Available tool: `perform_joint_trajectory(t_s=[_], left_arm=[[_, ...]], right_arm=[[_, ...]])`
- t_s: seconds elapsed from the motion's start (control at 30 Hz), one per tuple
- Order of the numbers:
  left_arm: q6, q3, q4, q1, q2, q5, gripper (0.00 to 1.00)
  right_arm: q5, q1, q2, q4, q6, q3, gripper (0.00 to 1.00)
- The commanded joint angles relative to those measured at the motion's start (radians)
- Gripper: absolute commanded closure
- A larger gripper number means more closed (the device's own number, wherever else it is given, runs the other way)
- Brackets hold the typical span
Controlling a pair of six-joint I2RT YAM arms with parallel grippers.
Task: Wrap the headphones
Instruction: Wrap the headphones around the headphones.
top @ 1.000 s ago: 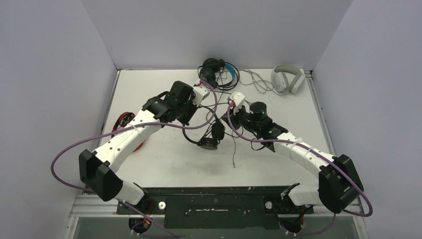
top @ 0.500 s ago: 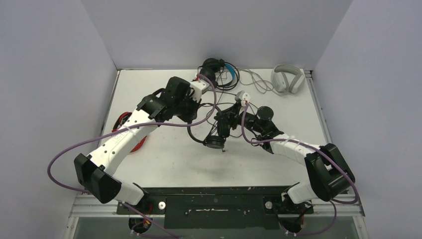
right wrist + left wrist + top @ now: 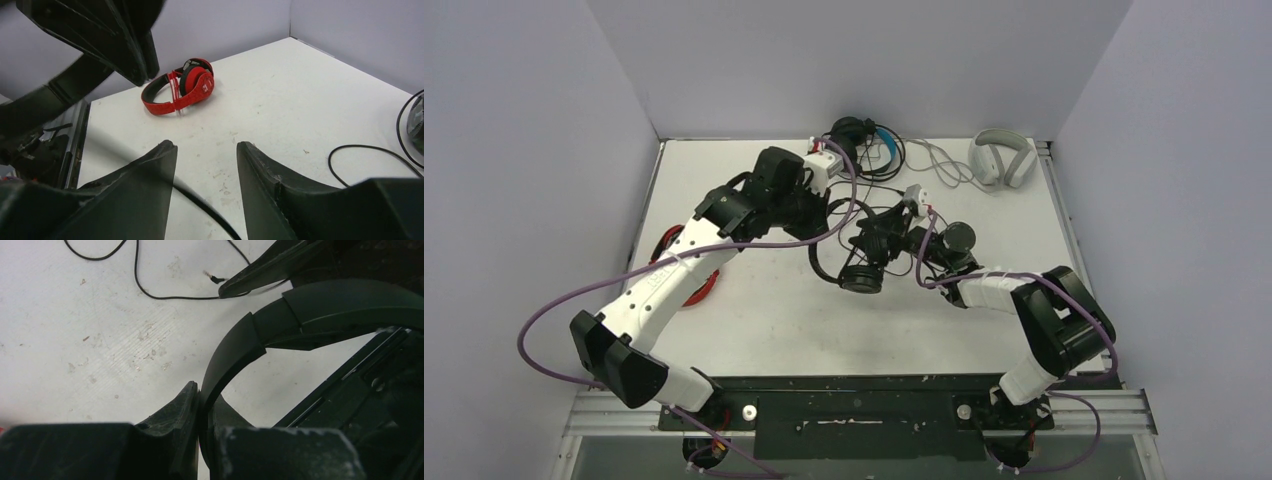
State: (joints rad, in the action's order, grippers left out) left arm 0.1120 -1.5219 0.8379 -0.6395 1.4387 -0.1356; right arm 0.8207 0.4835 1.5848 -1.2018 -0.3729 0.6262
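The left arm's fingers [image 3: 191, 399] are pinched tight on the curved headband of the small all-black over-ear headphones [image 3: 300, 310]. These hang in the air above the middle of the white table [image 3: 754, 320], with one round ear cup [image 3: 861, 279] turned toward the near side. Right beside them the right arm's fingers [image 3: 167, 155] stand apart with a clear gap and grip nothing; a thin black cable [image 3: 210, 212] passes below that gap.

The other sets lie well apart from this. The red-and-black plastic headphones [image 3: 180, 90] lie by the left edge, half hidden under the left arm from above. The black headphones with the blue band [image 3: 864, 145] rest against the far edge, amid loops of cable. The larger white-grey headphones [image 3: 1002, 158] are in the far right corner.
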Motion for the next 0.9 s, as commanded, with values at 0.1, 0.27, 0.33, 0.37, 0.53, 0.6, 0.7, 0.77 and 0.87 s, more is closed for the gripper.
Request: perform_joint_trajectory(t_s=[0.1,0.27,0.33,0.37,0.53,0.6,0.7,0.77,0.87], left_arm=[[0.106,-0.113,-0.069,0.038,-0.030,-0.023,1.00],[0.127,-0.116,-0.090,0.060,-0.032,-0.076,1.00],[0.132,-0.128,-0.087,0.063,-0.024,-0.097,1.00],[0.140,-0.137,-0.086,0.063,-0.020,-0.107,1.00],[0.205,-0.167,-0.084,0.085,-0.009,-0.133,1.00],[0.225,-0.173,-0.092,0.094,-0.007,-0.140,1.00],[0.259,-0.175,-0.105,0.105,-0.008,-0.131,1.00],[0.263,-0.176,-0.112,0.106,-0.005,-0.131,1.00],[0.264,-0.179,-0.112,0.107,0.000,-0.133,1.00]], right_arm=[[0.011,-0.050,-0.018,0.005,0.000,-0.018,0.42],[0.018,-0.053,-0.025,-0.006,-0.004,-0.036,0.52],[0.025,-0.053,-0.012,-0.025,-0.010,-0.028,0.52],[0.029,-0.053,-0.003,-0.034,-0.015,-0.022,0.54],[0.049,-0.053,0.047,-0.094,-0.054,0.007,0.57],[0.044,-0.053,0.063,-0.114,-0.070,0.006,0.52],[0.020,-0.056,0.066,-0.127,-0.078,-0.014,0.45],[0.015,-0.058,0.059,-0.136,-0.082,-0.032,0.45],[0.016,-0.060,0.041,-0.144,-0.082,-0.055,0.37]])
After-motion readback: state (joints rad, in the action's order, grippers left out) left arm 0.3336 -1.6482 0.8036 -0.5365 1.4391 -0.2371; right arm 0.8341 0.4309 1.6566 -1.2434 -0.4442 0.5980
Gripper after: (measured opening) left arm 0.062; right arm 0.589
